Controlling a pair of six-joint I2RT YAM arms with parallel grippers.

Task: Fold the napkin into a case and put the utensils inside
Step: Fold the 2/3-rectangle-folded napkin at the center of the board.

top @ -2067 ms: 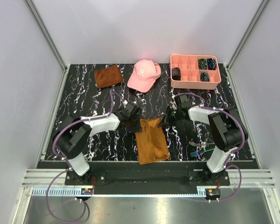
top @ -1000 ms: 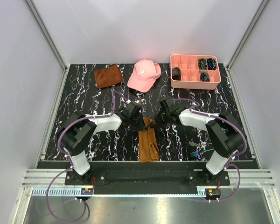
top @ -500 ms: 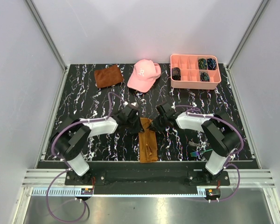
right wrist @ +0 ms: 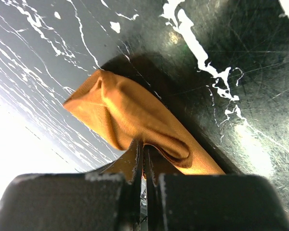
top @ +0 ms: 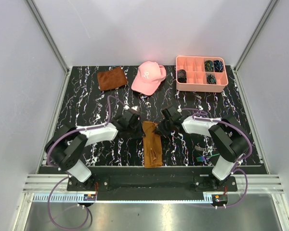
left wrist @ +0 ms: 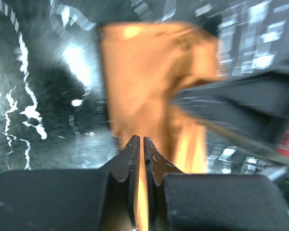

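The orange-brown napkin (top: 151, 147) lies folded into a narrow long strip in the middle of the table, its upper end bunched between both grippers. My left gripper (top: 139, 129) is at the strip's upper left corner; in the left wrist view its jaws (left wrist: 139, 139) stand almost together with orange cloth (left wrist: 149, 82) in the slit. My right gripper (top: 157, 129) is shut on the upper right edge, where the cloth (right wrist: 130, 115) puckers at the fingertips (right wrist: 143, 143). The utensils (top: 201, 157) lie by the right arm's base.
A pink cap (top: 148, 77) and a smaller rust-brown cloth (top: 111, 78) lie at the back. A pink compartment tray (top: 197, 88) with dark items stands at the back right. Aluminium posts and white walls close in the table.
The wide napkin has been folded over into a narrow strip. Since then the left arm has drawn back to the left, widening the strip's upper end; the right gripper keeps its hold.
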